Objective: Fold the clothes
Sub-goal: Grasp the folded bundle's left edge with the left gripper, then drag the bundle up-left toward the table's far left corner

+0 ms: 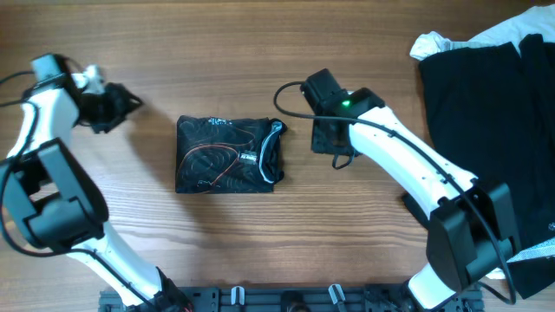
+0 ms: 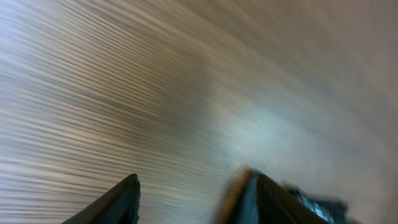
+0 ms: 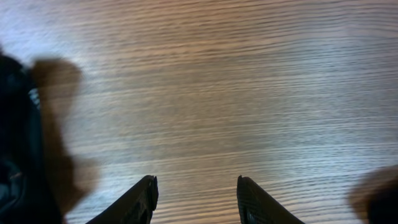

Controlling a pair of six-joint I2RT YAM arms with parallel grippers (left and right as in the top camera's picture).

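1. The folded jersey (image 1: pixel 229 154) lies mid-frame on the table (image 1: pixel 217 251). The left gripper (image 1: pixel 124 103), upper left, and the right gripper (image 1: pixel 335 152), just beside the jersey, are both open and empty.
2. The pile (image 1: pixel 486 113) at upper right is probably next: lift one garment only, by its edge.

Both grippers open, nothing held!
The left gripper (image 1: pixel 121 104) sits out at ten o'clock, nose toward three, jaws parted. The right gripper (image 1: pixel 334 149) hovers just right of centre, nose toward six, jaws partly open and empty.
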